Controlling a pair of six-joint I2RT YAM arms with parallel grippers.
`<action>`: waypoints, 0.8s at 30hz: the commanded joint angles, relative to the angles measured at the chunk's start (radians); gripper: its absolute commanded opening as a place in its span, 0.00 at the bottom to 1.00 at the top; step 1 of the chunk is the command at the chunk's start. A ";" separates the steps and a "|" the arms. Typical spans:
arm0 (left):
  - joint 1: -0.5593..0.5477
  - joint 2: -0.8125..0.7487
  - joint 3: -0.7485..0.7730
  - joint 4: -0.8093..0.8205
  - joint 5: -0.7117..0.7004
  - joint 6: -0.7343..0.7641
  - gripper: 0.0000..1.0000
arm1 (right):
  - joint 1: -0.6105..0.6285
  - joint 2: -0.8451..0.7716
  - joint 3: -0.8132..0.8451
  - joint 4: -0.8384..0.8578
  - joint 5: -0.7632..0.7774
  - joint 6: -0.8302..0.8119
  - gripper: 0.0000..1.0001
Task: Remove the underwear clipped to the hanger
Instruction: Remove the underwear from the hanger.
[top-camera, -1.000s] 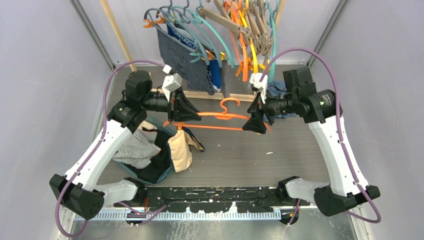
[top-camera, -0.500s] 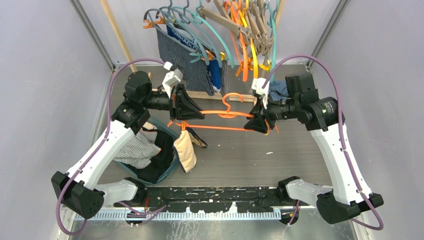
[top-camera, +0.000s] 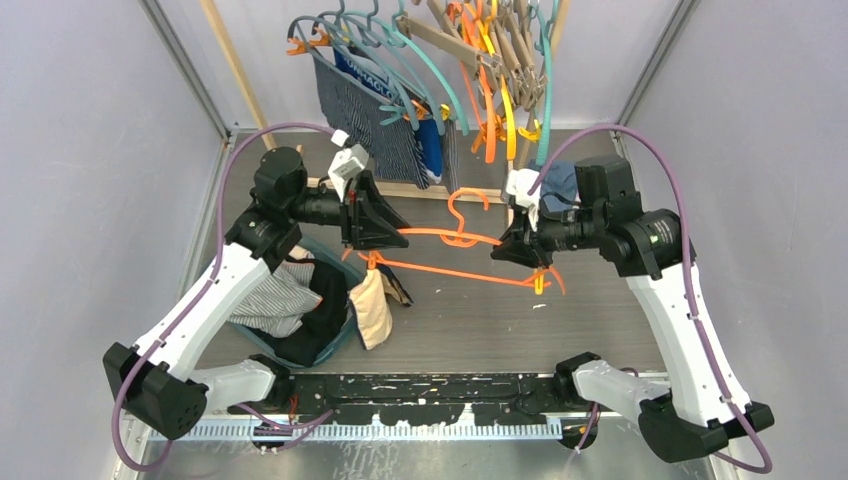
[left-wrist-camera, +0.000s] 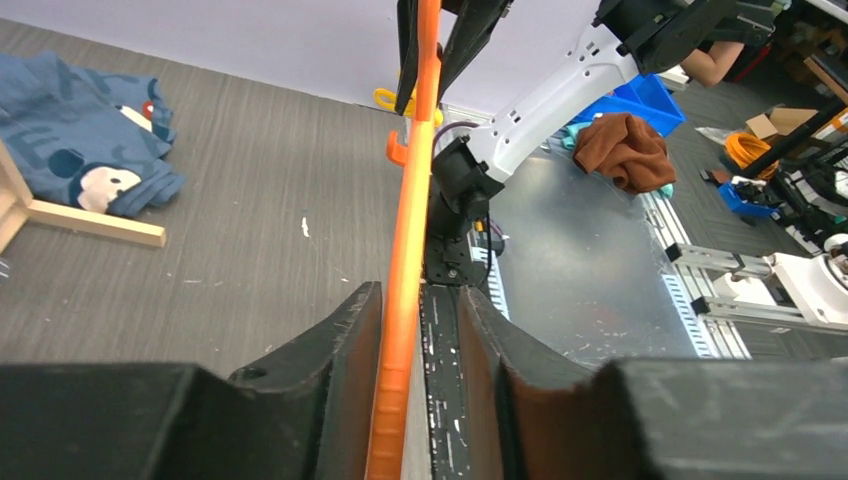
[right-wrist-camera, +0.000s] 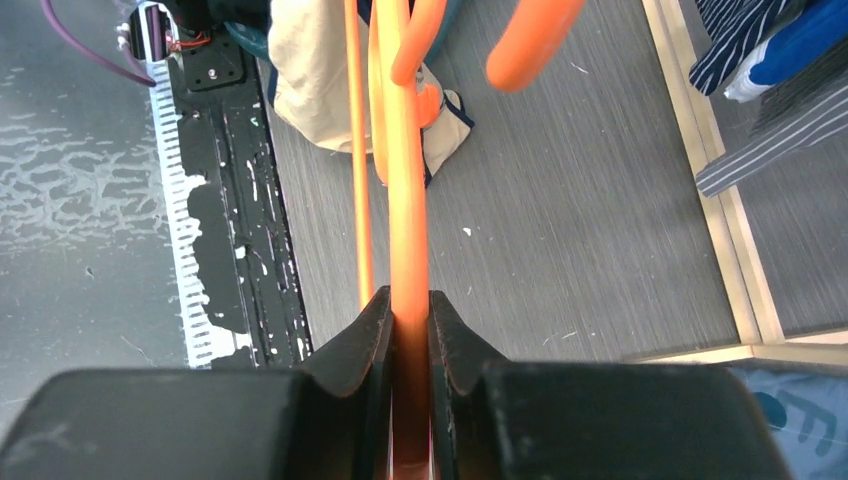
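Right pincer (top-camera: 505, 252) clenches orange hanger (top-camera: 450, 270), left pincer (top-camera: 395, 238) straddles it unclenched, beige underwear (top-camera: 375, 305) hanging beneath, clothes rack (top-camera: 232, 65) behind.

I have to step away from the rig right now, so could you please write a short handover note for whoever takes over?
Right gripper: shut on the orange hanger, which is held above the table between the arms.
Left gripper: jaws stand either side of the hanger's other end with a gap on one side, so it reads as open.
Beige underwear: hangs from the clip at the left gripper's end, not yet off.
Pile of garments: lies beside the left arm.
Navy pinstriped underwear: clipped on the rack at the back.
Left to do: unclip the beige pair, then the rack.
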 joint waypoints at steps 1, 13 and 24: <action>0.005 -0.059 -0.001 -0.044 0.024 0.061 0.44 | -0.013 -0.056 -0.027 0.056 0.019 -0.023 0.01; 0.159 -0.112 0.055 -0.271 -0.011 0.053 0.98 | -0.032 -0.169 -0.083 0.015 0.024 -0.154 0.01; 0.157 -0.030 0.051 -0.358 0.033 -0.112 0.99 | -0.033 -0.183 -0.068 0.000 -0.041 -0.233 0.01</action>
